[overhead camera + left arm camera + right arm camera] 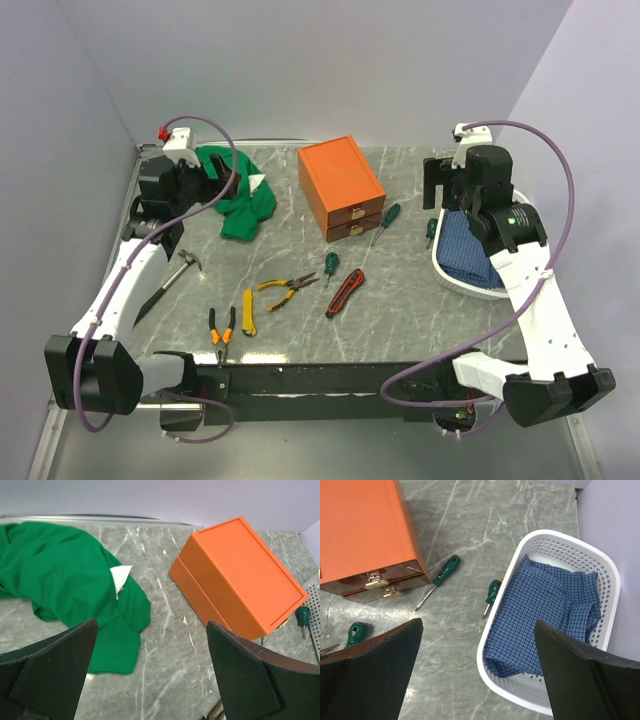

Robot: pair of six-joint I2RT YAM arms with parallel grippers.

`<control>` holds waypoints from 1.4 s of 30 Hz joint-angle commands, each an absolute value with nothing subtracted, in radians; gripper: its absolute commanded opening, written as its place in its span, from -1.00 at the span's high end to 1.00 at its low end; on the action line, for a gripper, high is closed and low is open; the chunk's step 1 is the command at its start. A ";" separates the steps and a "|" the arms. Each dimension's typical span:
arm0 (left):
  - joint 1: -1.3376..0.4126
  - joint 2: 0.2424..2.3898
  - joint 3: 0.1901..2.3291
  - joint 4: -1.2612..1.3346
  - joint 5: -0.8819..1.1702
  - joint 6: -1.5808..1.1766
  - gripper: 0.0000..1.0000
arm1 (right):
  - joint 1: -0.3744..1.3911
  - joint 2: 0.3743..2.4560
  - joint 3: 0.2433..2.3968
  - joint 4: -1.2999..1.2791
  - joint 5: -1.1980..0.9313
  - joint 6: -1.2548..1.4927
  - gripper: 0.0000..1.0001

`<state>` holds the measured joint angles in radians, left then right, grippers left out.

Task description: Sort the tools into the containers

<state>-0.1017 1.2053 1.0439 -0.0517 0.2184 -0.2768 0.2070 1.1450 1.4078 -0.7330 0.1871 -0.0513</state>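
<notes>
The orange box stands at the table's middle back, its two drawers shut. Three green-handled screwdrivers lie by it. In front lie yellow-handled pliers, a red-black knife, a yellow knife, orange-black pliers and the hammer. My left gripper is open and empty above the table left of the box. My right gripper is open and empty, raised right of the box.
A green cloth lies left of the box. A white perforated basket with a blue checked cloth sits at the right. One screwdriver lies against the basket's rim.
</notes>
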 commanded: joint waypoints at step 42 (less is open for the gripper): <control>-0.330 2.036 1.669 0.219 0.534 -0.663 0.98 | 0.377 1.594 1.201 -0.190 -0.230 -0.002 -0.75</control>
